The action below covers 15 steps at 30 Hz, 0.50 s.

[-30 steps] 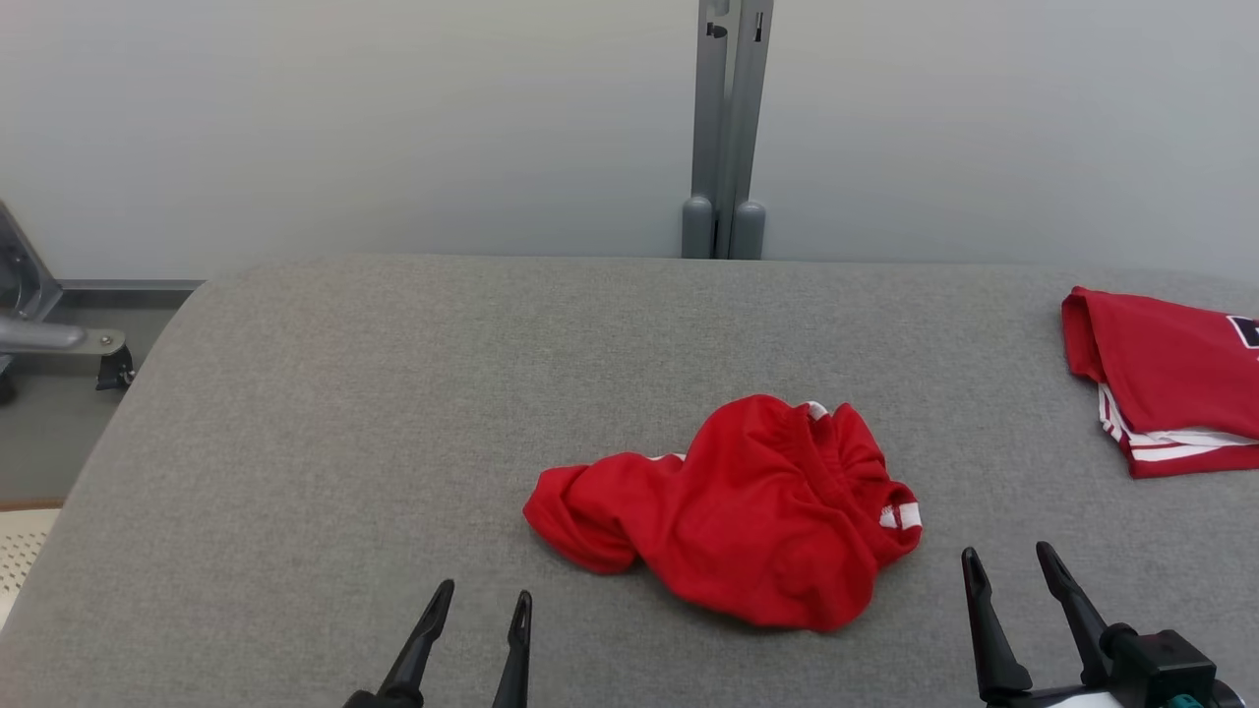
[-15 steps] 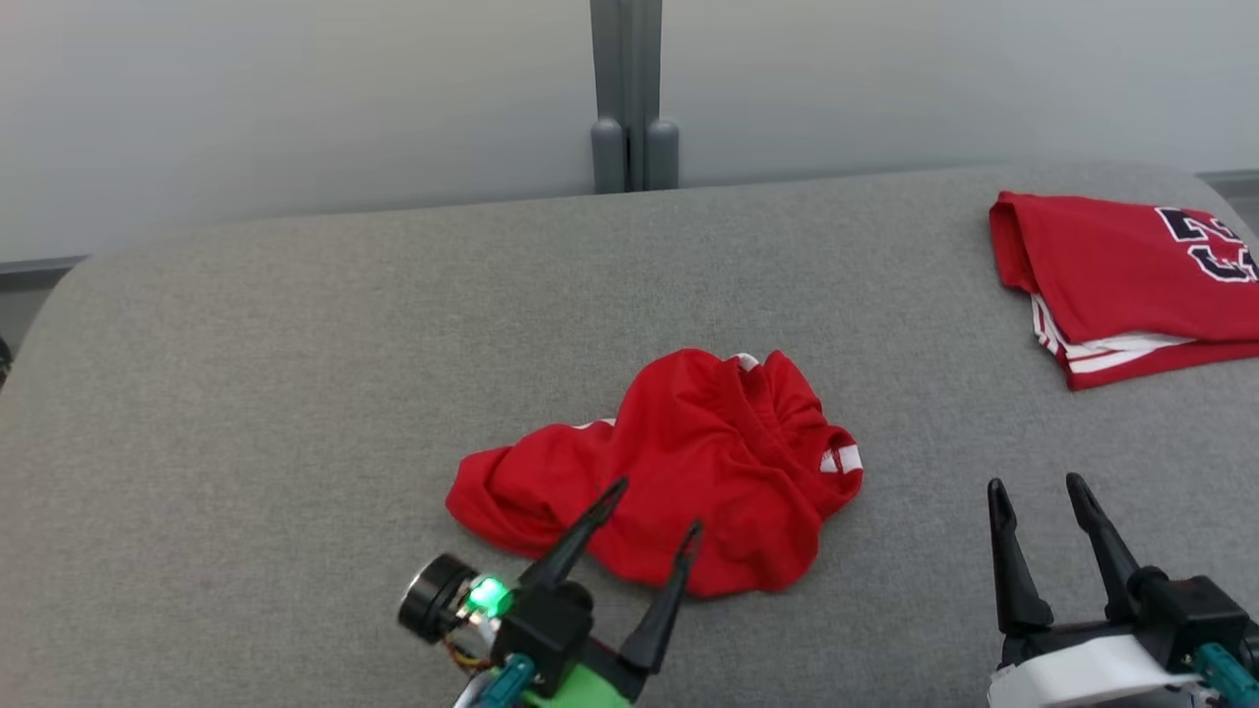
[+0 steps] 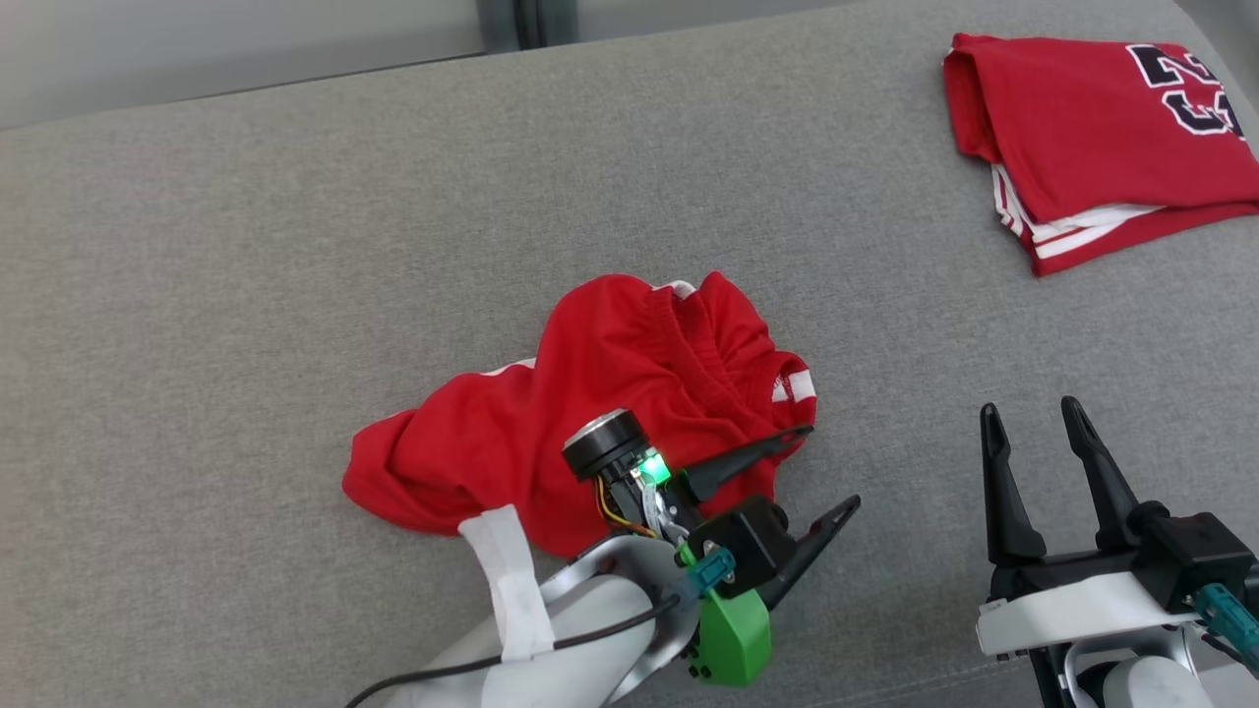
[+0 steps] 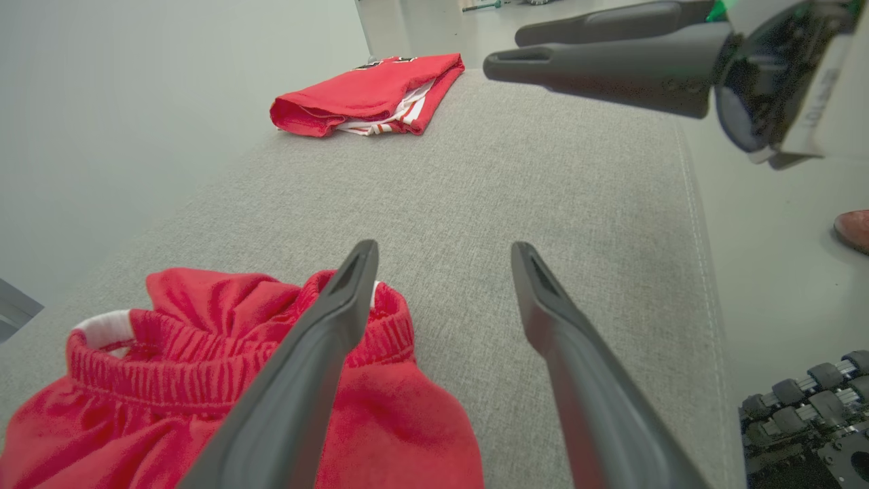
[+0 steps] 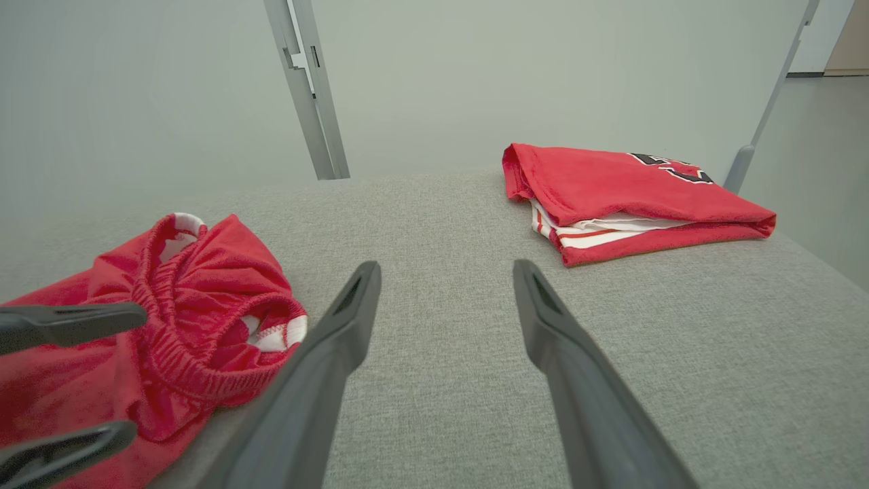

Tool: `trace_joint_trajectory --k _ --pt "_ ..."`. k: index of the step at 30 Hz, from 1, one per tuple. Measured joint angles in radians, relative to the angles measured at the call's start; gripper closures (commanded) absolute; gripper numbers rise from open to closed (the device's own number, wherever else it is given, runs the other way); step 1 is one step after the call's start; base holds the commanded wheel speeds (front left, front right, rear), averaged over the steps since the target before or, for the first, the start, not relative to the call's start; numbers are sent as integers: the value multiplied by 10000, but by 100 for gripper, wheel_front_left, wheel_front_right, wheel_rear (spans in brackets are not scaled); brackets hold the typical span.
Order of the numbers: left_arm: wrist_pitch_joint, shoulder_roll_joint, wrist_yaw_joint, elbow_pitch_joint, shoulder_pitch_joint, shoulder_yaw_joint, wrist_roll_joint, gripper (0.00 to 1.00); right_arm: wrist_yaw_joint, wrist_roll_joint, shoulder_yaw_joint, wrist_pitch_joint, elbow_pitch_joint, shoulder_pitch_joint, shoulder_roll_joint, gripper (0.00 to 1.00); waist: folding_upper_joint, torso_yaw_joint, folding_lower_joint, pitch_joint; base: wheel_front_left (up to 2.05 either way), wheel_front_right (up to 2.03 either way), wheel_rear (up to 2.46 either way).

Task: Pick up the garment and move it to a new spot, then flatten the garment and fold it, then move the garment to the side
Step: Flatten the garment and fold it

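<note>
While the crumpled red garment (image 3: 610,364) lies mid-surface on the grey fabric (image 3: 295,246), the left gripper (image 3: 831,466) hovers at its right edge, jaws spread, holding nothing; the right gripper (image 3: 1028,407) stands open, well apart. A folded red jersey (image 3: 1082,128) lies far right.

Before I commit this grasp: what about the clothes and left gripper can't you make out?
Crumpled red garment: near edge hidden under the left gripper in the head view, and cut by the bottom edge in the left wrist view.
Whether it touches the cloth: cannot tell.
Folded jersey: number cut by its own folded edge.
</note>
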Motion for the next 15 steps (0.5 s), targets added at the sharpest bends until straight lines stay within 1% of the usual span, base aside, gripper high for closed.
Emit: trace_joint_trajectory --k 1,7,10,11,12,13,15 --pt "148 12 56 104 -142 -123 -6 0 0 2 0 0 12 -46 -2 0 0 -69 0 90 0 0 0" --pt "1147 0 970 709 -536 -506 -259 0 0 75 -10 0 71 -214 0 0 0 -483 0 480 0 0 0" --pt "1386 2 1273 965 -661 -558 -410 0 0 113 31 0 107 -248 0 0 0 -545 0 533 0 0 0" --pt "1471 4 1329 1049 -706 -566 -456 27 0 144 59 0 127 -248 0 0 0 -544 0 523 0 0 0" --pt "1553 4 1465 1141 -751 -554 -508 60 0 173 90 0 151 -251 2 0 0 -539 0 504 0 0 0" --pt "1670 2 1584 1258 -798 -546 -562 100 0 180 119 0 169 -253 2 0 0 -535 0 483 0 0 0" --pt "2215 -2 1678 1576 -875 -546 -686 100 0 215 171 0 190 -267 2 0 0 -535 0 435 0 0 0"
